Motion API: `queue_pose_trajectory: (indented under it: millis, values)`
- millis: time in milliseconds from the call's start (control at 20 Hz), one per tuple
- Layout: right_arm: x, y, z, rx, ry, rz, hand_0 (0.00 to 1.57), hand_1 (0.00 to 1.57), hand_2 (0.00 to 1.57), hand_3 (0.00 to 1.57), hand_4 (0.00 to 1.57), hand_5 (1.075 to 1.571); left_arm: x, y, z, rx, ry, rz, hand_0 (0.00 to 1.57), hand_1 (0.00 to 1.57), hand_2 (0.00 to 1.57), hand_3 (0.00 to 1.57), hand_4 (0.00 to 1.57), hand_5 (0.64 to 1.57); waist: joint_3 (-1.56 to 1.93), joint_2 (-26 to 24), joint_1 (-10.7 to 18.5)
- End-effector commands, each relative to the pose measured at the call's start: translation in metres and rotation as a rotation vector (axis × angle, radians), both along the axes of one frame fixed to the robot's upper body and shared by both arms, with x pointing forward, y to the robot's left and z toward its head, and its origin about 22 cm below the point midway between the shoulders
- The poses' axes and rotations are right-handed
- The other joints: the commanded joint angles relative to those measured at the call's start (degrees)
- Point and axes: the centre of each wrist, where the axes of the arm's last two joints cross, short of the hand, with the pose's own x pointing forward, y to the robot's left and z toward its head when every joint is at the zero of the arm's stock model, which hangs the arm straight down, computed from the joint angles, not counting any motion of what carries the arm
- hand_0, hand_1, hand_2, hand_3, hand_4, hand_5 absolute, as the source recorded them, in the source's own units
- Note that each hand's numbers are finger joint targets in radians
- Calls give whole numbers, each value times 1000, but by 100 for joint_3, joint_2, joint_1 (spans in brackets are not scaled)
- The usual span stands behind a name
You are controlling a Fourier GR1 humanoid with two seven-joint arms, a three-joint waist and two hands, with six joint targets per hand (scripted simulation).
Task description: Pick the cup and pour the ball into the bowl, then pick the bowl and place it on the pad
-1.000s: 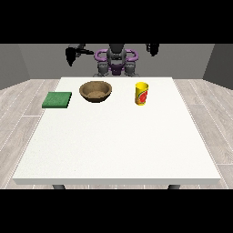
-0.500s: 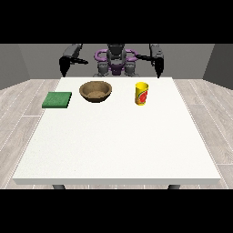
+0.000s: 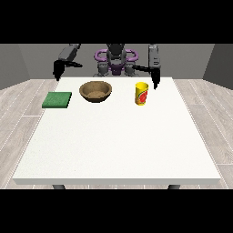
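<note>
The cup (image 3: 142,93) stands upright on the table (image 3: 118,145), toward the far edge and a little right of centre; it is yellow with a red mark on its side. Whether a ball sits inside cannot be told from this angle. To its left, apart from it, is the brown bowl (image 3: 95,91), and further left again, well apart, lies the green pad (image 3: 57,99), flat on the table.

The hand at the view's right (image 3: 155,81) hangs just behind and to the right of the cup, near it but not touching, pointing down. The hand at the view's left (image 3: 57,71) hangs above the table's far left corner, behind the pad, holding nothing. Both hands are too small to show how their fingers lie, so I cannot tell whether either is apart or together.

Nothing has been grasped yet; the first step, taking the cup, looks about to begin.

The risks from here are mostly in the approach. The near hand sits close to the cup's rim, so a sideways move that comes in too high or too fast could knock the cup over and send any ball rolling across the table. A tilt started before the cup is over the bowl would spill the ball short.
</note>
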Motion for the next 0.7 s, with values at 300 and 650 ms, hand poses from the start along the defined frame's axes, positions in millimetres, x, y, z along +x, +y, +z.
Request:
queue_pose_trajectory:
  millis: [300,650]
  values:
    - [3,-13,-13,17,-80,32,0,0,0,0,0,1558,10,-15,-44,-12,-61,45,0,0,0,0,0,1267,0,561,-248]
    - [8,-34,-4,16,-44,7,0,0,0,0,0,1558,30,9,-42,-83,-34,40,659,659,914,286,0,1425,-1,448,-223]
